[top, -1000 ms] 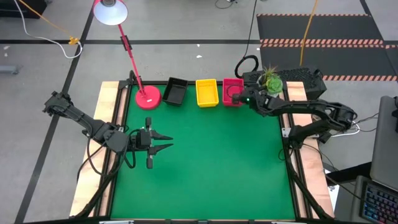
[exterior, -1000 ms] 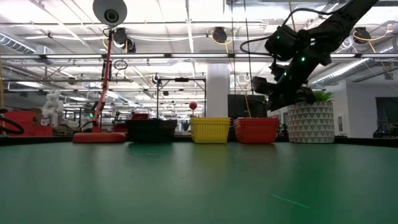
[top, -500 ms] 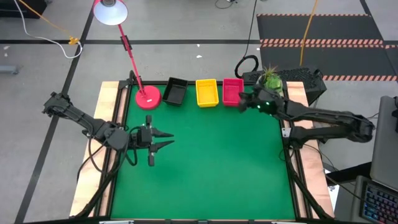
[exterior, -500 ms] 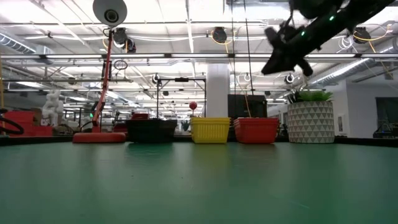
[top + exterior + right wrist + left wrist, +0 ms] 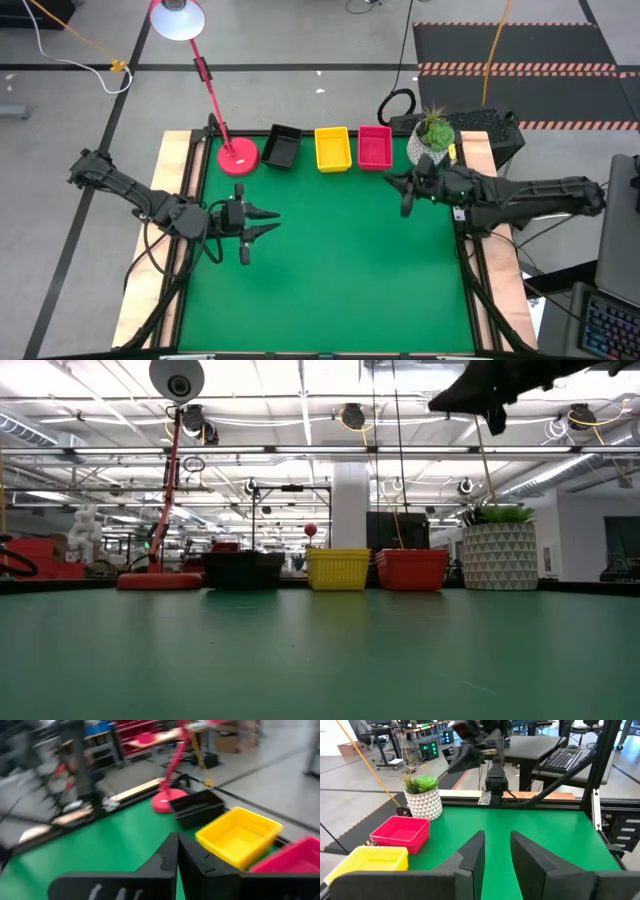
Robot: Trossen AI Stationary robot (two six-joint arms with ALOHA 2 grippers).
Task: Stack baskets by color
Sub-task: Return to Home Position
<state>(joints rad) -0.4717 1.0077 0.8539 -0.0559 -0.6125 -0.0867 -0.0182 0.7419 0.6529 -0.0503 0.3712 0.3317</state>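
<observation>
**Both claws empty, baskets lined up along the top edge**

My right gripper (image 5: 405, 195) has its fingers pinched together with nothing between them. It hangs over bare green mat (image 5: 330, 260), right of centre in the high view. That's just below the red-pink basket (image 5: 375, 146) and the white plant pot (image 5: 432, 135), and it touches neither. In the low view it's just a dark blur in the top right corner, well above the table.

My left gripper (image 5: 272, 224) is partly open and empty, left of centre, pointing toward the right of the frame.

The baskets sit in a row along the top edge of the mat, close together. The black basket (image 5: 282, 146) is on the left, the yellow basket (image 5: 332, 148) in the middle, and the red-pink one on the right. Each colour shows up in just one spot, and I can't count how many are nested in each. The red lamp base (image 5: 237, 155) sits just left of the black one.
</observation>
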